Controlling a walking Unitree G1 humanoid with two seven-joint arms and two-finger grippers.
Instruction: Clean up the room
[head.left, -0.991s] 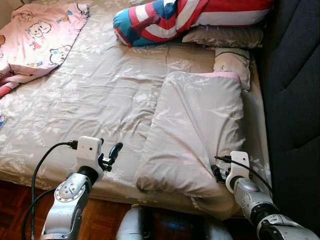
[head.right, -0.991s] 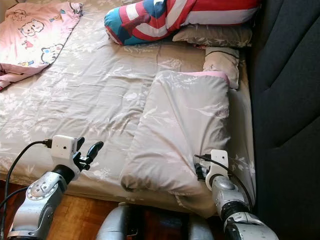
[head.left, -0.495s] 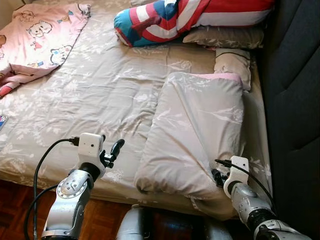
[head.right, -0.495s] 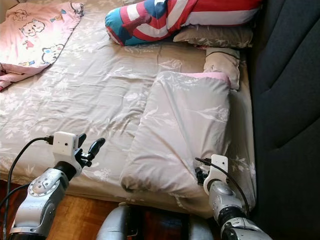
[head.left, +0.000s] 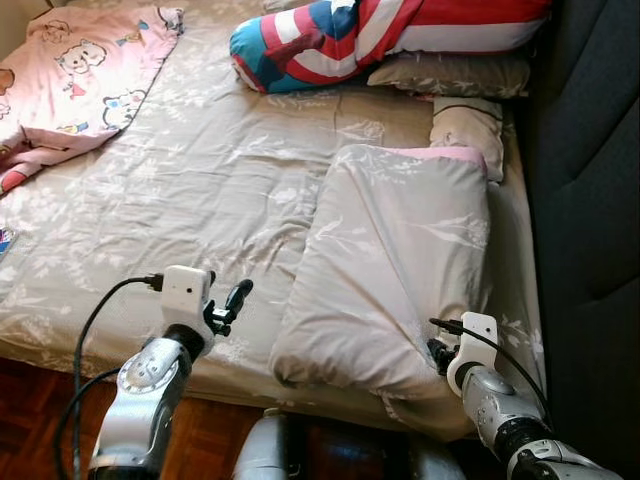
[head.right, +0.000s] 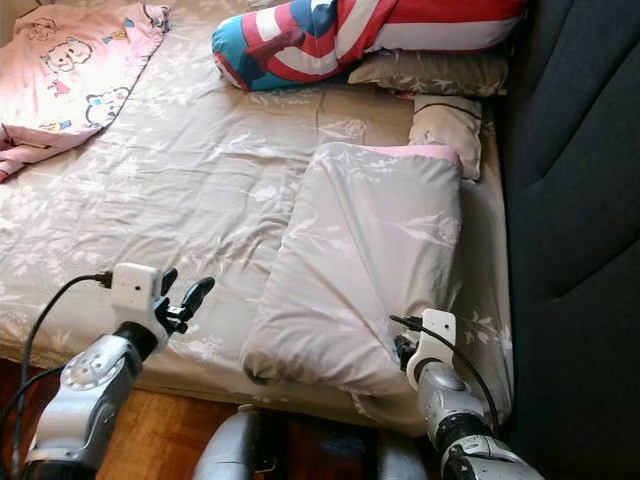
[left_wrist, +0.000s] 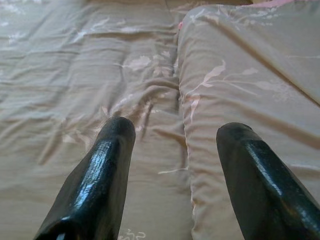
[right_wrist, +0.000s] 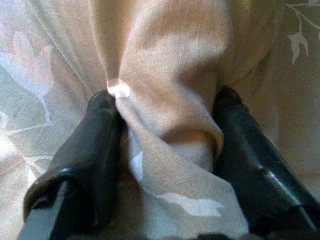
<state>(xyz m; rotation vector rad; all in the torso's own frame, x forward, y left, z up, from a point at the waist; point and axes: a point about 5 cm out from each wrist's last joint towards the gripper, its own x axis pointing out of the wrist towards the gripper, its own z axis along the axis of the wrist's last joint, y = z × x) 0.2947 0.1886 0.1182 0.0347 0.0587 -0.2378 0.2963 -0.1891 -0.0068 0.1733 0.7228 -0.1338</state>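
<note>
- Landmark: the large folded beige leaf-print blanket (head.left: 395, 265) lies lengthwise on the matching beige leaf-print bed sheet (head.left: 200, 190), its far end toward the far side of the bed, just beside the dark grey upholstered headboard panel (head.left: 590, 200).
- Right gripper (right_wrist: 165, 150): at the folded blanket's near corner on the headboard side. The wrist view shows a fold of blanket fabric bunched between the two black fingers (right_wrist: 95, 150); the hold reads as a pinch on the blanket corner.
- Left gripper (head.left: 232, 303): fingers spread wide, holding nothing, hovering over the sheet just beside the folded blanket's near edge on the side away from the headboard.
- Change over the last second: the left gripper has eased slightly closer to the folded blanket; the right gripper has stayed at its corner. The folded blanket itself has not shifted.
- Judgement: the folded blanket is secured on one side only; the second grasp is being lined up, so lifting or straightening is not yet under way.
- Beyond the folded blanket's far end: a small beige cushion (head.left: 466, 125), a red, white and blue striped bolster (head.left: 340, 35); well apart, a pink cartoon-print blanket (head.left: 70, 75).
- Obscured: the right fingertips are buried in fabric; depth of grip cannot be judged. The pink blanket and bolster are cut off by the frame edges.
</note>
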